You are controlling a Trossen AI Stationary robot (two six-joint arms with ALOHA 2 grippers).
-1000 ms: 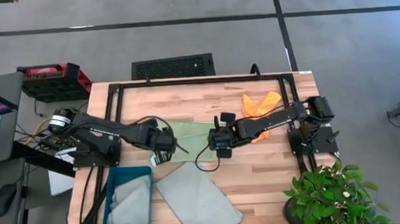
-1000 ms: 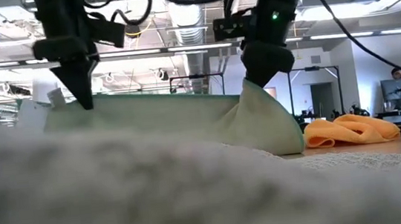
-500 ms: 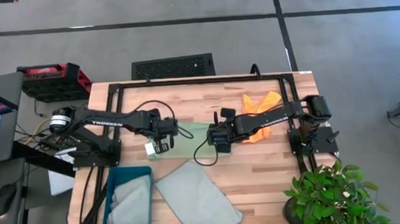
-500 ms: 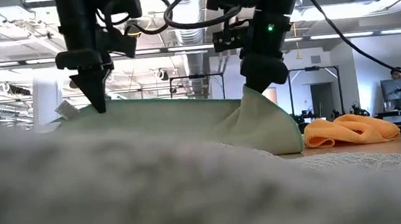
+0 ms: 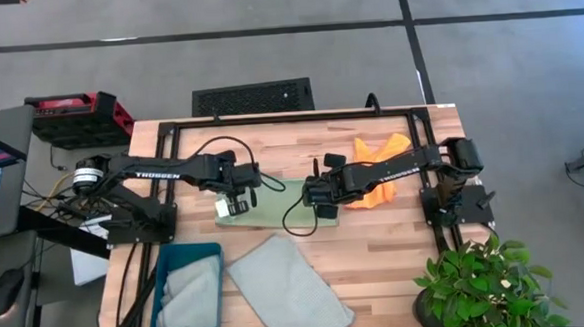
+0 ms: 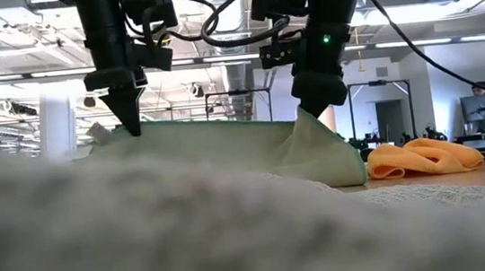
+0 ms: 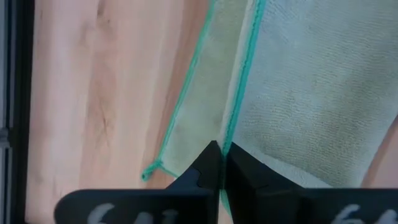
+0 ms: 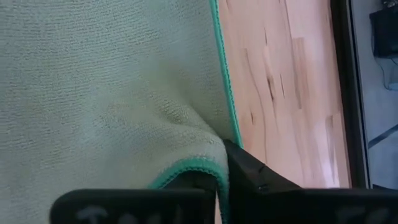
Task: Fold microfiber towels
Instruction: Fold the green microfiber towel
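Two grippers are working the light green towel at the middle of the wooden table. On the towel's left end, the left gripper is pinching the teal-stitched hem, its fingers pressed together with no gap showing between them in the left wrist view. At the opposite end, the right gripper is holding a gathered corner of the same towel, the cloth bunching around its fingertips; those fingers are parted only slightly. From table height the towel is hanging stretched between the two grippers, its lower edge resting on the table, and a blurred pale mass close to the lens is covering the whole lower part of that view. One orange towel is lying crumpled beyond the right arm, partly hidden beneath it from overhead. One pale grey-blue towel is lying flat near the table's front edge, and another grey-blue towel is sitting inside the teal bin just beside it.
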